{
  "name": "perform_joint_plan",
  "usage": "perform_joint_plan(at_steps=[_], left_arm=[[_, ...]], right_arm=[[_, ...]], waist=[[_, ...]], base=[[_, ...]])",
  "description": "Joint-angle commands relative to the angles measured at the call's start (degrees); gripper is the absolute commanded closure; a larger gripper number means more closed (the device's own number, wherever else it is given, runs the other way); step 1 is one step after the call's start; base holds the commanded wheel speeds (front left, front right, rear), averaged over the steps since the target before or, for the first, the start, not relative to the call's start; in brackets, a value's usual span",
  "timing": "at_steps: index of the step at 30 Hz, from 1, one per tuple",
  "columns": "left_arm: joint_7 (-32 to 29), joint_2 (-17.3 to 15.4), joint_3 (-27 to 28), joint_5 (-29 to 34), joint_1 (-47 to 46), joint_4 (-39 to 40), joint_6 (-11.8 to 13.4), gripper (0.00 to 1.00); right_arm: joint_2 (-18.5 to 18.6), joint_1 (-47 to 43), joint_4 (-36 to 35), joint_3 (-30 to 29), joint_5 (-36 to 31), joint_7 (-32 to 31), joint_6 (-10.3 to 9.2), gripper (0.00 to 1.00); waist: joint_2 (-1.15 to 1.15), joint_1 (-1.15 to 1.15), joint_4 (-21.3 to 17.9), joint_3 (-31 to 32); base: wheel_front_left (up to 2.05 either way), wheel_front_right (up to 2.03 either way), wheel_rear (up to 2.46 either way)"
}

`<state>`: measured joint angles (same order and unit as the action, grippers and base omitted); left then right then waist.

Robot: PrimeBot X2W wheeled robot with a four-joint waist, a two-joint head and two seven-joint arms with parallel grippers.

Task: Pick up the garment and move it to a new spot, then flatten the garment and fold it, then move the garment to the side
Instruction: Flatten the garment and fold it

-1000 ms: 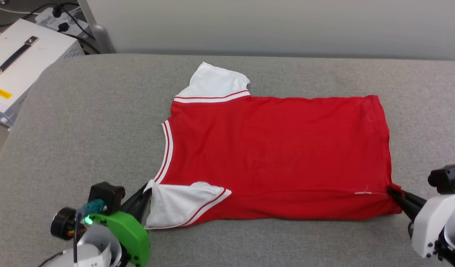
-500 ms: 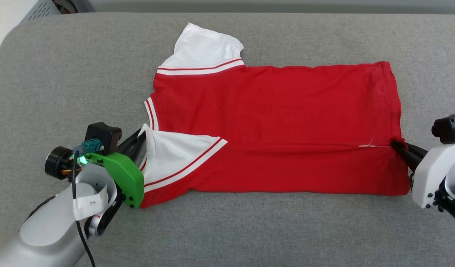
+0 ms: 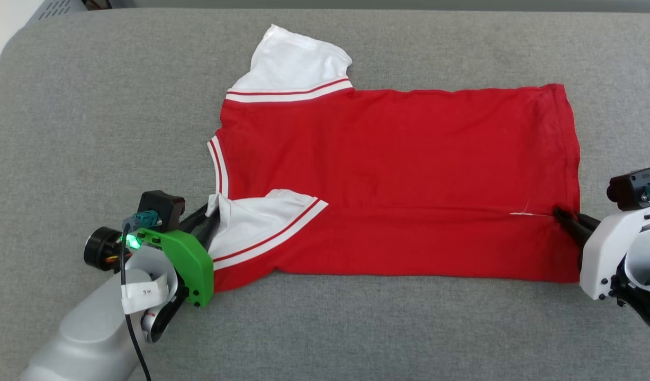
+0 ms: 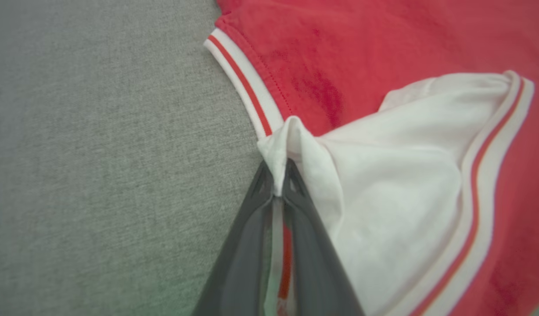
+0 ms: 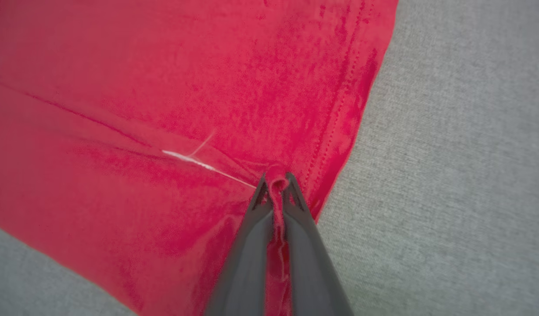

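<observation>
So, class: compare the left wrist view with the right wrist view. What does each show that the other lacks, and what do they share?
Left wrist, not right wrist: the left gripper pinching the edge of the white sleeve, beside the striped collar trim.
Right wrist, not left wrist: the right gripper pinching the stitched red hem, near a loose white thread.
Both: the red body of the garment lying on the grey cloth surface.
</observation>
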<state>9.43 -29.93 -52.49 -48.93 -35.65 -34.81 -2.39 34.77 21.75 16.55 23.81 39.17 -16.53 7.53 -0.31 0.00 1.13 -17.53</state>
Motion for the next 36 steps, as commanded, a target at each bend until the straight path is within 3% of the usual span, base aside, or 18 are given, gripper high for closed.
perform_joint_plan(at_steps=[1,7,11,19,23,26,31,36], left_arm=[[0.1,0.1,-0.5,0.1,-0.3,-1.0,-0.6,0.00],[0.0,-2.2,0.8,-0.3,-2.6,0.6,-1.1,0.00],[-4.4,-5.2,1.1,-1.2,-4.5,4.2,-1.5,0.00],[-26.2,-8.8,-0.2,-9.3,-7.6,12.8,-2.3,0.00],[-37.9,-9.0,-1.7,-14.7,-8.2,16.1,-2.3,0.00],[-43.2,-9.2,-2.7,-16.7,-8.5,16.7,-1.8,0.00],[-48.7,-8.6,-4.2,-18.9,-8.3,15.1,-1.4,0.00],[-49.8,-6.9,-6.8,-17.2,-7.6,9.2,-1.6,0.00]], right_arm=[[0.0,-0.4,0.1,-0.2,0.4,1.1,-0.04,0.00],[0.5,-2.9,-1.6,-2.2,0.4,4.2,-0.04,0.00],[0.4,-4.9,-3.3,-3.9,-0.2,4.7,-0.04,0.00],[-0.8,-7.6,-5.5,-6.4,-1.7,3.6,-0.04,0.00],[-1.7,-8.1,-6.2,-6.9,-2.1,2.3,-0.04,0.00],[-2.2,-8.1,-6.6,-6.9,-2.3,1.3,-0.04,0.00],[-2.5,-7.6,-7.3,-6.6,-2.3,-0.2,-0.04,0.00],[-2.9,-6.3,-7.6,-6.0,-2.3,-0.8,-0.04,0.00]], waist=[[0.31,0.00,0.8,1.8],[0.31,0.00,2.0,5.8],[0.31,0.00,2.6,7.7],[0.31,0.00,3.5,9.1],[0.31,0.00,3.4,9.0],[0.31,0.00,3.0,8.6],[0.31,0.00,1.8,7.3],[0.31,0.00,-0.1,5.1]], base=[[0.00,0.00,0.00],[0.00,0.00,0.00],[0.00,0.00,0.00],[0.00,0.00,0.00],[0.00,0.00,0.00],[0.00,0.00,0.00],[0.00,0.00,0.00],[0.00,0.00,0.00]])
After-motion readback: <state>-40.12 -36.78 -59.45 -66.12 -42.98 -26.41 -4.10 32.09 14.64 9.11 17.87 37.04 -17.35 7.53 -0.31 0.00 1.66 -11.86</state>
